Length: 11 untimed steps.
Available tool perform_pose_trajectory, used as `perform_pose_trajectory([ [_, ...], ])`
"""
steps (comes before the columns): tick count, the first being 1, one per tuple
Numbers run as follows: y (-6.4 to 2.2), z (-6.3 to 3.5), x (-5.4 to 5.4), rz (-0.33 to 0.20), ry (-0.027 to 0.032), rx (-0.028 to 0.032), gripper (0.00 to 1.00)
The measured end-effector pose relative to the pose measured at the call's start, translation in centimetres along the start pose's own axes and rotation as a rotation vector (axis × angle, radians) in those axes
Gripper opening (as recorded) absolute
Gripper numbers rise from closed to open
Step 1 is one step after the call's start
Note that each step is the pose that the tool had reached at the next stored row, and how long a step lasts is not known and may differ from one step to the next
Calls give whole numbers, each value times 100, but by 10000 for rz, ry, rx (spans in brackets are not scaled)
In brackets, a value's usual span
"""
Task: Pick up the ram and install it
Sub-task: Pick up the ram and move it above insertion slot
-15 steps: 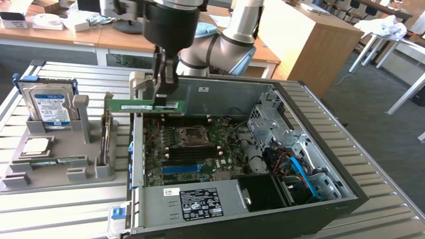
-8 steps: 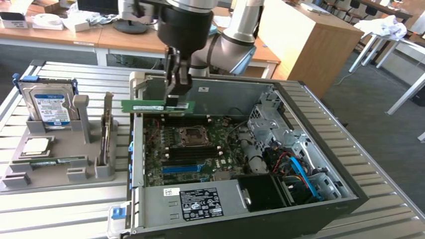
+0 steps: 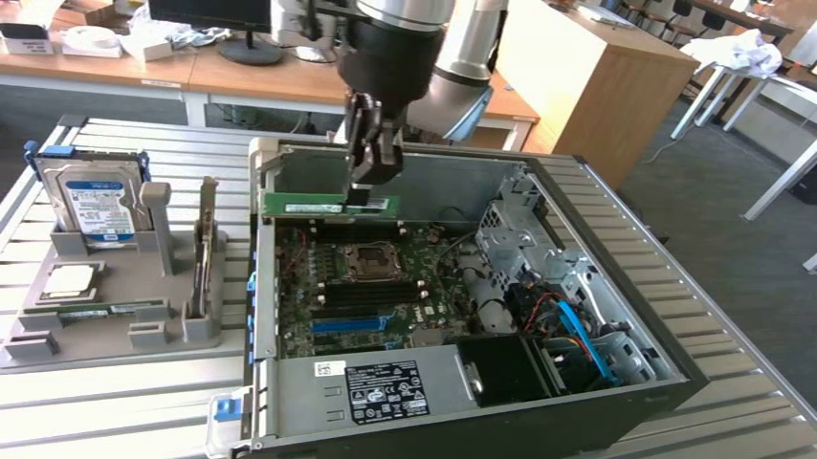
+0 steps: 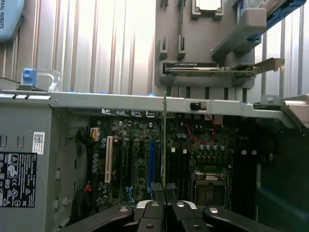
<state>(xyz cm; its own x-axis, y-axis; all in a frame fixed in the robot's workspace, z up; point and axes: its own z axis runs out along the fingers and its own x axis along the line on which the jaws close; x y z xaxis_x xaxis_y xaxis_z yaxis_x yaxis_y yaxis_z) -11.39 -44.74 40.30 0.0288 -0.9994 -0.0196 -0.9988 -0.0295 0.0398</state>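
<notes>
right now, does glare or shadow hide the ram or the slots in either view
Exterior view: even light, the ram in the gripper reads clearly. Wrist view: glare washes out the slatted table, the motherboard lies in shadow, slots dim but visible.

Ribbed metal table [image 3: 115,411], matt plastic holder [image 3: 109,330]

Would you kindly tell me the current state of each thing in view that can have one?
ram: held on its long edge over the open case, not seated in a slot
gripper: shut on the ram
computer case: lying on its side, panel off, motherboard exposed
hard drive: standing upright in the grey holder
processor chip: lying flat on the holder
expansion card: standing on edge in the holder
</notes>
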Motion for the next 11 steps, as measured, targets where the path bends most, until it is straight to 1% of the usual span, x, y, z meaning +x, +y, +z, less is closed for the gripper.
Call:
perform_pose_trajectory([
  [11, -310, -12, 18, 1, -1, -4, 11],
])
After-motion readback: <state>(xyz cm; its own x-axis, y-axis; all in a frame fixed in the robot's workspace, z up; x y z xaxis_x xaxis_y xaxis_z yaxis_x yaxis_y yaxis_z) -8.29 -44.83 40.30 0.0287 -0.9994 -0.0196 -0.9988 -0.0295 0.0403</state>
